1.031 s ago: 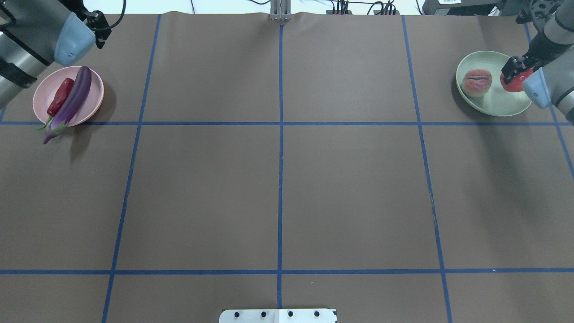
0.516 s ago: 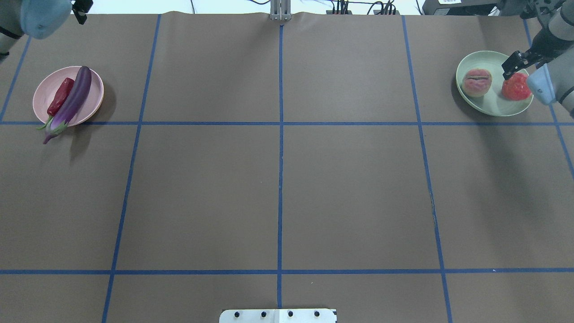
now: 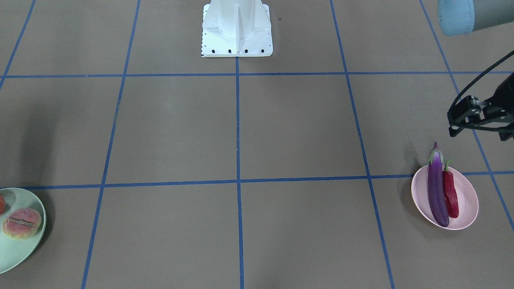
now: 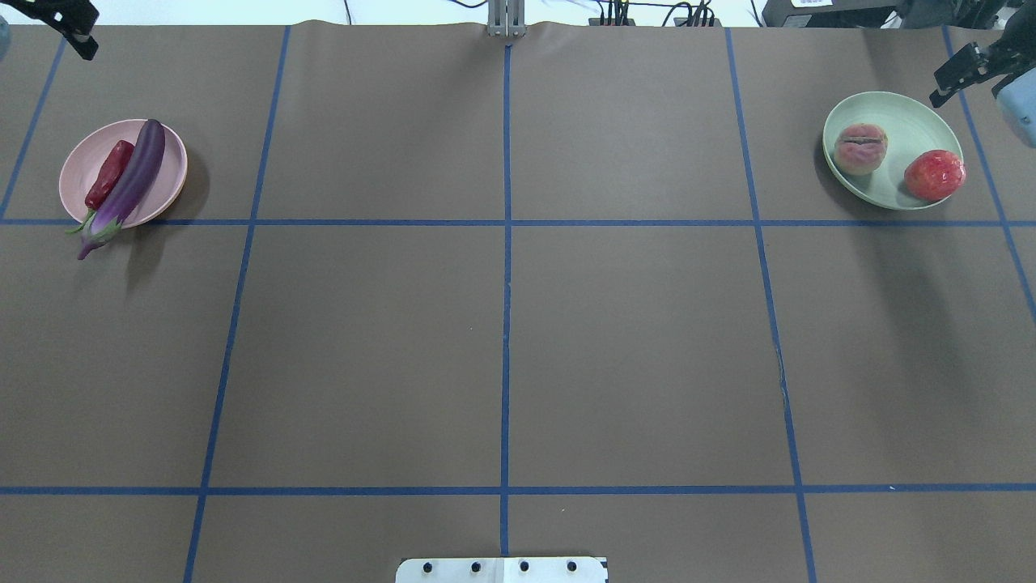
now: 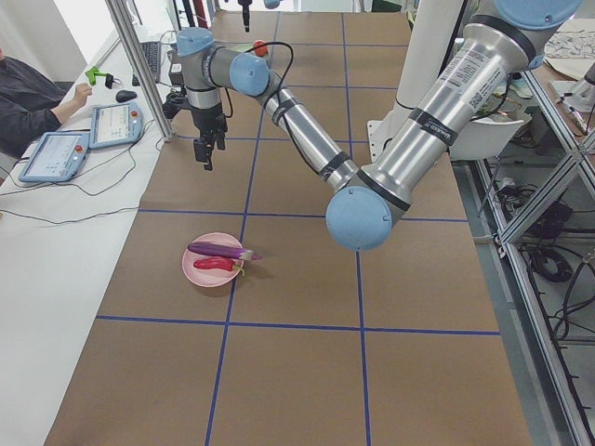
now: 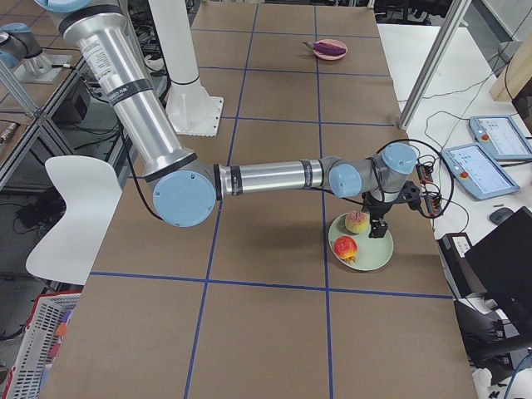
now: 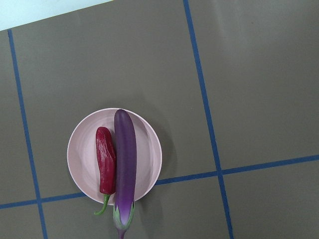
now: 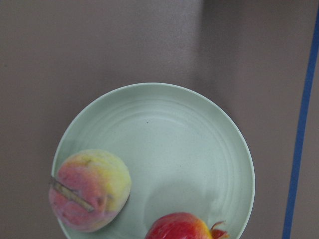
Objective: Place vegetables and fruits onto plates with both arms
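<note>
Both plates are loaded. The pale pink plate (image 4: 79,172) sits at the far left of the brown tabletop (image 4: 631,348), going by the overhead view. The purple eggplant (image 4: 131,182) lies across it lengthwise. Its pale calyx end pokes out past the rim on the robot's side and hangs over the blue tape line. The dark-red chili (image 4: 109,173) is tucked right alongside it on the outer side, touching it, and its green stem also sticks out over the rim.

Way over on the right is the mint green plate (image 4: 900,121). The peach (image 4: 860,149), with its brownish stripe facing up, sits on the part nearer the middle of the tabletop. The pomegranate (image 4: 934,175) is parked against the rim on the outer side, and there's a clear gap between the two fruits.

The left gripper (image 3: 451,126) hangs up in the air, off to the side of the pink plate rather than over it. Its jaws look spread and it's holding nothing. The right gripper (image 4: 948,83) is up just past the far edge of the green plate, clear of both fruits. It also looks spread apart and is carrying nothing.
</note>
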